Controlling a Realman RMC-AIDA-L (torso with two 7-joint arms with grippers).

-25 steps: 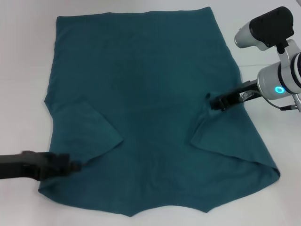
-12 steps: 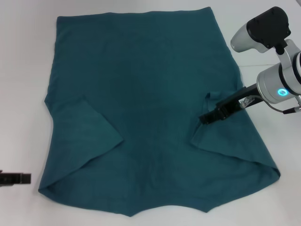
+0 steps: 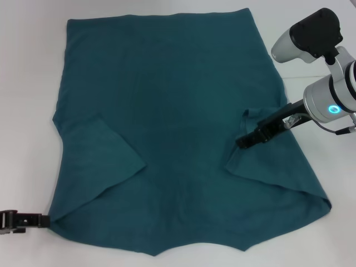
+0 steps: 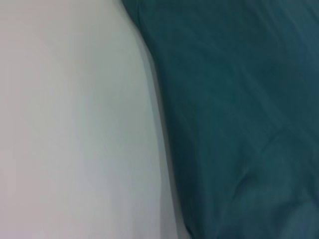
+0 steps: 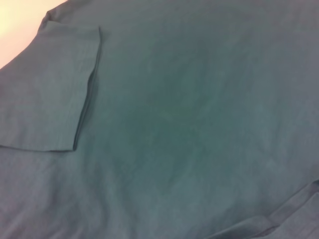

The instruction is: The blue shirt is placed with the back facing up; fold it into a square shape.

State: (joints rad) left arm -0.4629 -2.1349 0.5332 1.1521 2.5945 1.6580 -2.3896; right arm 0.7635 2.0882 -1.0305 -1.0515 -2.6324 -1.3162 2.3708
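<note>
The blue shirt (image 3: 178, 111) lies flat on the white table, plain side up. Both sleeves are folded inward onto the body: the left sleeve (image 3: 103, 153) and the right sleeve (image 3: 272, 161). My right gripper (image 3: 245, 140) reaches in from the right and sits at the inner edge of the right sleeve. Low at the left, my left gripper (image 3: 43, 221) lies on the table with its tip touching the shirt's near left corner. The left wrist view shows the shirt's edge (image 4: 239, 119) against the table. The right wrist view shows the shirt's body (image 5: 199, 124) and a folded sleeve (image 5: 50, 94).
White tabletop (image 3: 28, 83) borders the shirt on the left, right and far side. The right arm's grey and black wrist housing (image 3: 317, 61) hangs above the table to the right of the shirt. No other objects are in view.
The left gripper left the shirt's lower left part, drew back to the picture's left edge, then returned to the shirt's near left corner. The right gripper slid a little nearer and inward along the right sleeve.
</note>
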